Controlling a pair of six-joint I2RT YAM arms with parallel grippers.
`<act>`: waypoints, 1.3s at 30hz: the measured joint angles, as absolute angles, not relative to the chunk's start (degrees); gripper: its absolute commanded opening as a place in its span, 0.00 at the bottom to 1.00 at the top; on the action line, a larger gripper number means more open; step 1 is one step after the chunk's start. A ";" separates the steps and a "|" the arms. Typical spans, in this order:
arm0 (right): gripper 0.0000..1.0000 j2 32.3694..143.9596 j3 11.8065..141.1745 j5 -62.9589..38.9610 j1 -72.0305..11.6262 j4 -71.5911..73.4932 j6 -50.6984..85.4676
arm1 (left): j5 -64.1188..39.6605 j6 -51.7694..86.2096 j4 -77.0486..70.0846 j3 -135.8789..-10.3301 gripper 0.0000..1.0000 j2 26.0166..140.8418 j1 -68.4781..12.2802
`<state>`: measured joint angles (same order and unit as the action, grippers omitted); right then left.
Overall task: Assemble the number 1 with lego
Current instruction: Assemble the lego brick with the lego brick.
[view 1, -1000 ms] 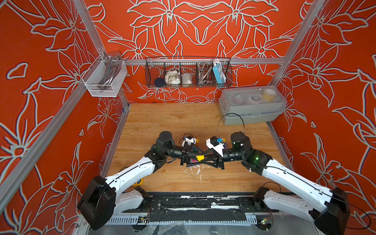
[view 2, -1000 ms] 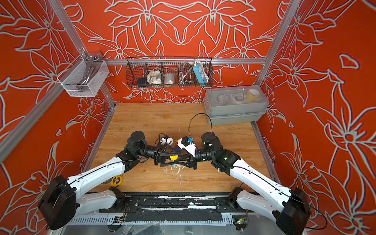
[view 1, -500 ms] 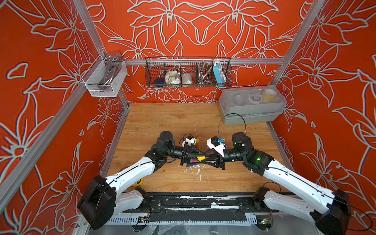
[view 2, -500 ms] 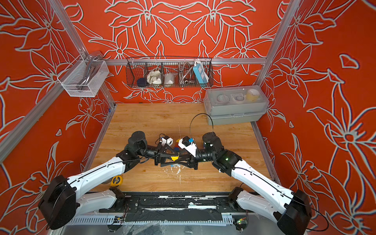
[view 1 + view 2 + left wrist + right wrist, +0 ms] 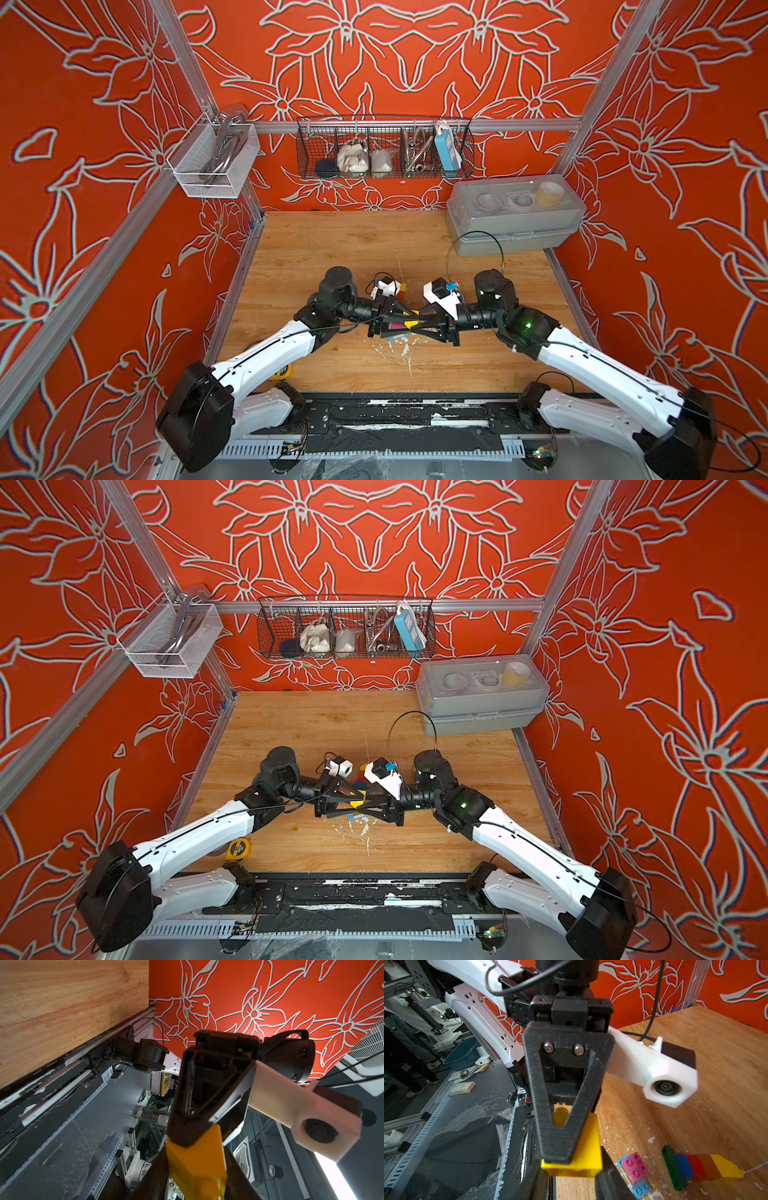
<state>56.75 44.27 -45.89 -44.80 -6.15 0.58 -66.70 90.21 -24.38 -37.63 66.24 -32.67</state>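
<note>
Left gripper (image 5: 404,328) and right gripper (image 5: 423,328) clamp one yellow brick (image 5: 588,1147) over the middle of the worktop (image 5: 332,249).

The two meet tip to tip, each with its jaws drawn in narrow on the same brick (a stud shows through the left finger's open frame). On the boards below, near the middle, a pink brick (image 5: 635,1165) sits on a light-blue piece (image 5: 641,1188). Just beside it lies a joined row (image 5: 699,1167) of green, blue, red, brown and yellow pieces.
</note>
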 measured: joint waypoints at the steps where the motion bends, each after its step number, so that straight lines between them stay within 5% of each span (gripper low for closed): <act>1: 0.12 56.71 44.27 -45.89 -44.80 -6.07 0.60 | -66.67 90.06 -24.25 -37.63 0.33 66.19 -32.67; 8: 0.16 56.66 44.27 -45.89 -44.80 -6.04 0.75 | -66.65 89.32 -23.64 -37.63 0.28 65.89 -32.67; 13: 0.58 56.60 44.27 -44.56 -44.99 -6.52 0.89 | -66.52 87.72 -21.87 -37.71 0.17 65.52 -32.58; 20: 0.70 51.92 42.74 -36.14 -45.01 -8.86 0.89 | -65.58 76.64 -2.79 -42.74 0.11 63.90 -26.81; 23: 0.89 47.11 41.12 -31.90 -45.01 -10.37 1.78 | -61.84 67.40 13.06 -49.17 0.09 64.05 -23.42; 29: 0.85 38.22 39.03 -20.49 -45.01 -17.91 6.09 | -48.36 53.71 38.26 -61.19 0.08 67.37 -24.38; 32: 0.99 36.27 39.40 -13.93 -45.01 -23.16 9.37 | -39.72 49.54 47.24 -66.06 0.08 70.89 -27.27; 39: 1.00 41.89 43.11 -0.23 -44.88 -32.25 19.57 | -25.43 45.58 59.00 -76.07 0.05 81.54 -34.94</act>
